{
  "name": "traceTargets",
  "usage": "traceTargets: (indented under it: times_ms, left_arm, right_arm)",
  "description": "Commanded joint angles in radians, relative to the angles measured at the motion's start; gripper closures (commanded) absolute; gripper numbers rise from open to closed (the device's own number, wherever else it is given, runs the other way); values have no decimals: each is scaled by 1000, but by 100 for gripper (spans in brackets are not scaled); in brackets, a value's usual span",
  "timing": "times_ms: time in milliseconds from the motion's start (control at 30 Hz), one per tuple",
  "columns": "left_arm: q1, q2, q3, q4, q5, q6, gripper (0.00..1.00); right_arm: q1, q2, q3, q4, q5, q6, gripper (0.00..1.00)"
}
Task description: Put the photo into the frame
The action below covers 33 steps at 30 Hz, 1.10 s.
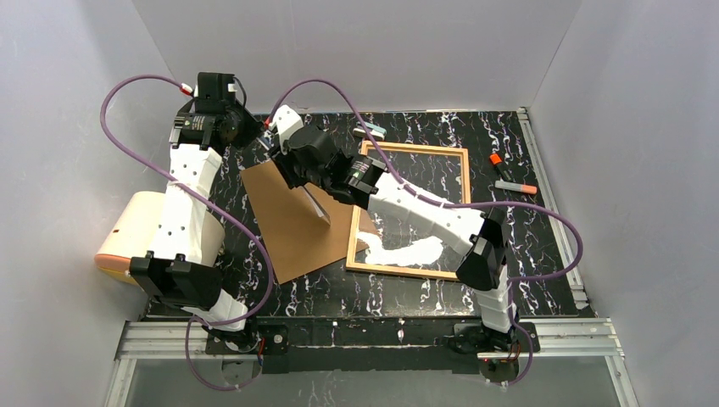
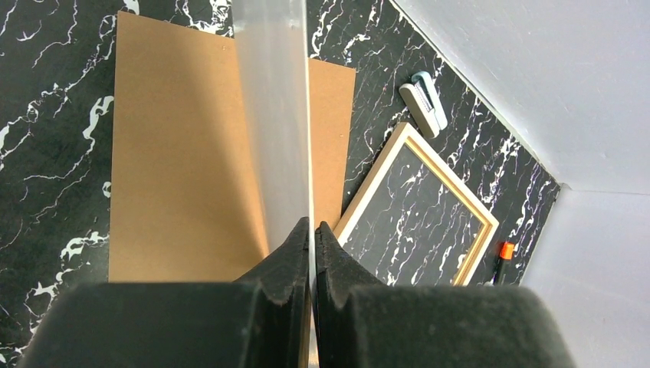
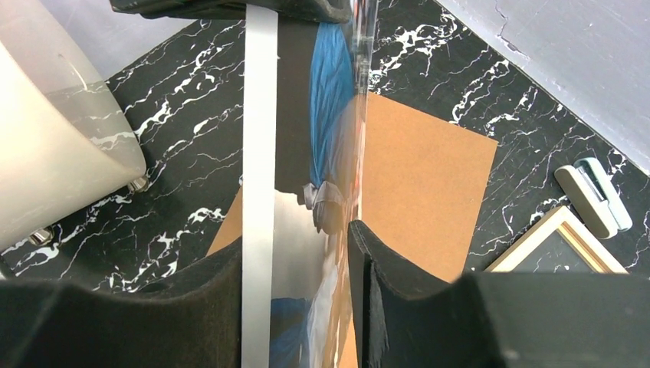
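Observation:
The photo (image 3: 326, 100) stands on edge above the brown backing board (image 1: 288, 229). Its blue-clothed print faces the right wrist camera, and its white back (image 2: 272, 115) faces the left wrist camera. In the top view only a thin grey sliver of the photo (image 1: 318, 208) shows. My left gripper (image 2: 313, 224) is shut on the photo's far edge. My right gripper (image 3: 295, 238) is open, with one finger on each side of the photo. The light-wood frame (image 1: 464, 212) lies flat to the right of the board; it also shows in the left wrist view (image 2: 375, 180).
A small white and pale-blue device (image 1: 376, 131) lies by the frame's far corner. Orange-capped markers (image 1: 513, 184) lie right of the frame. A cream rounded object (image 1: 136, 229) stands at the table's left edge. Grey walls close in the table.

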Motion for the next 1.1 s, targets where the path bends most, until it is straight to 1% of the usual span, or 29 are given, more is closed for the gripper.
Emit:
traceTargets:
  times_ms: [0, 167, 200, 267, 300, 333, 400, 433, 467, 500, 533, 600, 733, 833, 867, 900, 933, 1000, 1033, 1067]
  left_arm:
    - [3, -20, -15, 2, 6, 0, 100]
    - [3, -24, -20, -9, -5, 7, 100]
    - [3, -23, -19, -13, -8, 7, 100]
    - [3, -23, -15, -18, -15, 11, 100]
    - [3, -23, -14, -19, -18, 13, 100]
    - [3, -23, -11, -21, -20, 16, 100]
    - [3, -22, -11, -22, -18, 17, 100]
    - [3, -22, -14, -19, -14, 17, 100]
    - [3, -22, -15, -18, -10, 17, 100]
    - [3, -22, -19, -16, -7, 14, 100]
    - [3, -22, -21, -14, -3, 12, 100]
    - [3, -24, -27, -8, 3, 9, 100]
    - [3, -31, -31, -3, 7, 5, 100]
    - [3, -36, -32, 0, 11, 4, 100]
    - [3, -38, -31, 2, 15, 4, 100]
    - [3, -42, -32, 4, 13, 0, 93]
    - [3, -46, -32, 11, 15, -4, 80]
    - [3, -60, -32, 39, 25, -4, 44]
    - [3, -68, -31, 55, 32, -3, 31]
    - [3, -76, -32, 76, 42, 3, 23]
  right_arm:
    - [-7, -26, 42, -2, -30, 5, 55]
    - [-7, -39, 56, -8, -17, 8, 79]
    - [-7, -44, 61, -10, -15, 11, 82]
    - [-7, -58, 65, -10, -15, 20, 85]
    - [-7, -65, 67, -11, -16, 23, 84]
    - [-7, -71, 67, -12, -20, 26, 79]
    - [-7, -77, 71, -18, -27, 27, 63]
    - [-7, -74, 80, -24, -30, 29, 58]
    - [-7, -69, 88, -32, -32, 30, 54]
    - [-7, -65, 92, -38, -32, 30, 53]
    - [-7, -62, 92, -42, -32, 30, 54]
    - [-7, -59, 87, -46, -39, 27, 64]
    - [-7, -47, 86, -59, -49, 25, 87]
    - [-7, -50, 87, -57, -48, 23, 99]
    - [-7, -51, 88, -55, -46, 24, 99]
    - [-7, -55, 88, -53, -40, 23, 99]
    - [-8, -61, 86, -48, -36, 26, 99]
    - [-18, -75, 79, -41, -38, 38, 99]
    - [-33, -82, 76, -40, -50, 52, 99]
    - [-53, -92, 70, -40, -68, 74, 99]
